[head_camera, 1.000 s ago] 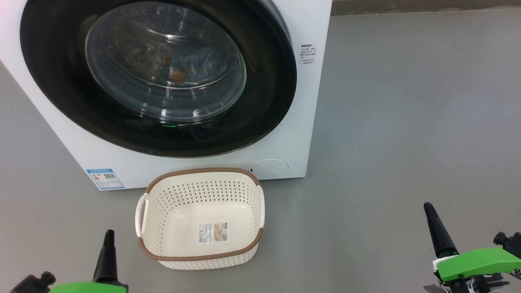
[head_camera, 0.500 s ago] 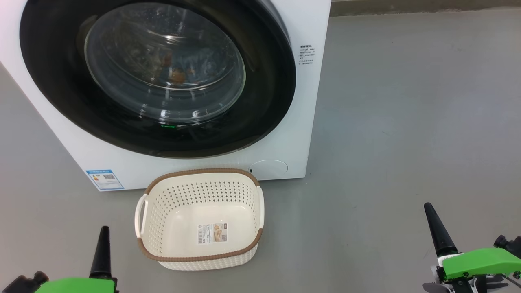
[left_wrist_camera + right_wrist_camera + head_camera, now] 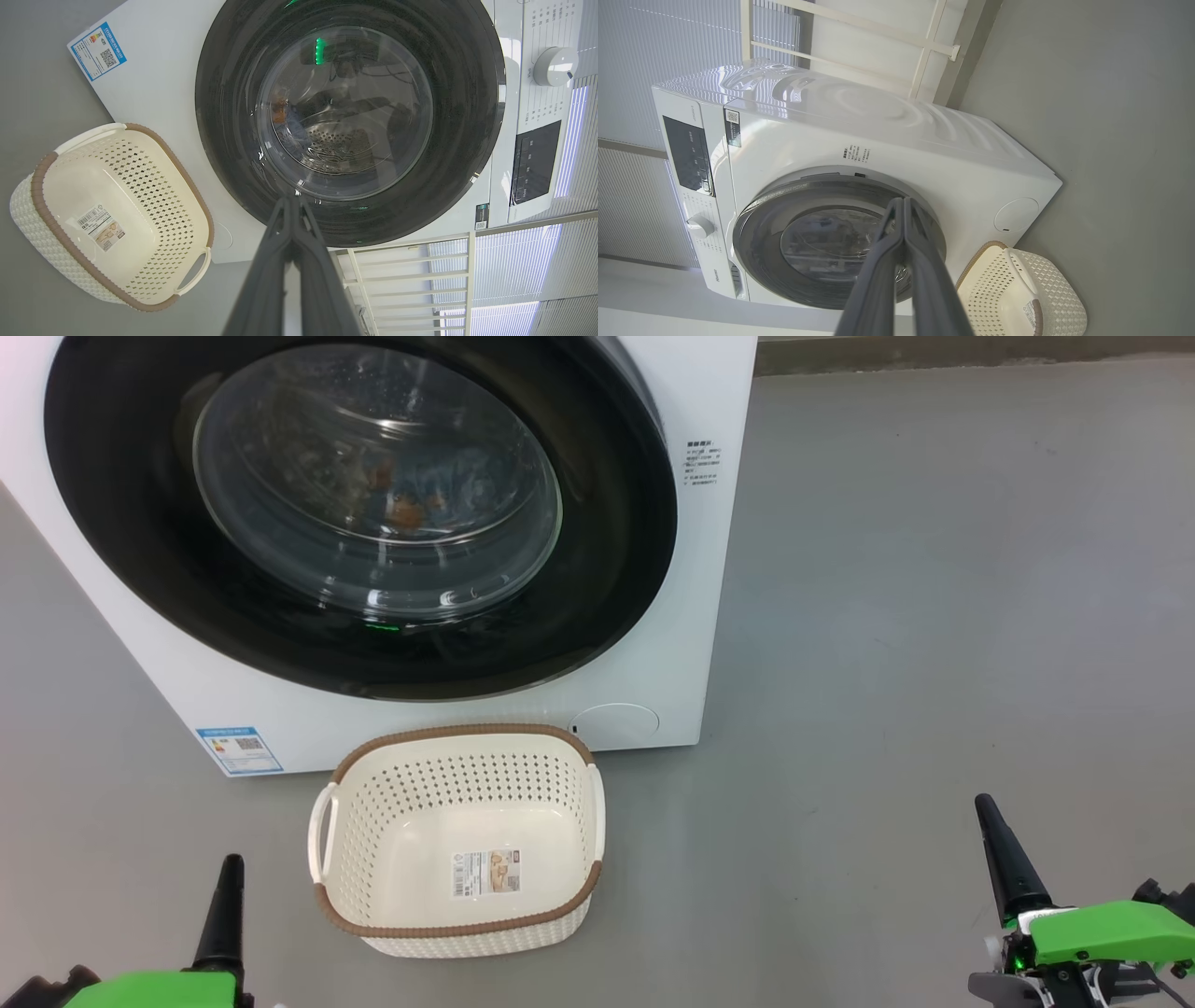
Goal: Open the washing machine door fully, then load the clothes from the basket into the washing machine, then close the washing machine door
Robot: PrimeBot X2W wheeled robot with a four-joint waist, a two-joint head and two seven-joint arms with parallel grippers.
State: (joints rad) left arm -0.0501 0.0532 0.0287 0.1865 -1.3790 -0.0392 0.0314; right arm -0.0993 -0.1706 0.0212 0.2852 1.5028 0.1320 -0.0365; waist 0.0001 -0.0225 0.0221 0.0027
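The washing machine [image 3: 714,616] stands on the grey floor, and its door [image 3: 607,523], black-rimmed with a glass bowl, lies flat against its front. Through the glass I see the clothes [image 3: 406,509] as blue fabric with orange-brown spots inside the drum. The basket [image 3: 457,733] sits on the floor right before the machine, holding nothing but a label on its bottom. My left gripper [image 3: 230,863] hangs low, left of the basket, fingers pressed together. My right gripper [image 3: 984,803] stands far right of the basket, also shut. Both wrist views show the shut fingertips [image 3: 290,201] [image 3: 903,201] pointing at the door.
A blue label sticker [image 3: 238,749] and a round service cover [image 3: 616,721] mark the machine's lower front. The control panel [image 3: 532,161] and knob [image 3: 556,65] sit above the door. A white rail frame [image 3: 411,275] and blinds stand behind. Open grey floor [image 3: 934,616] lies to the right.
My left gripper has drifted a little left in the head view. The right gripper has barely shifted. Door, basket and clothes stay as they were.
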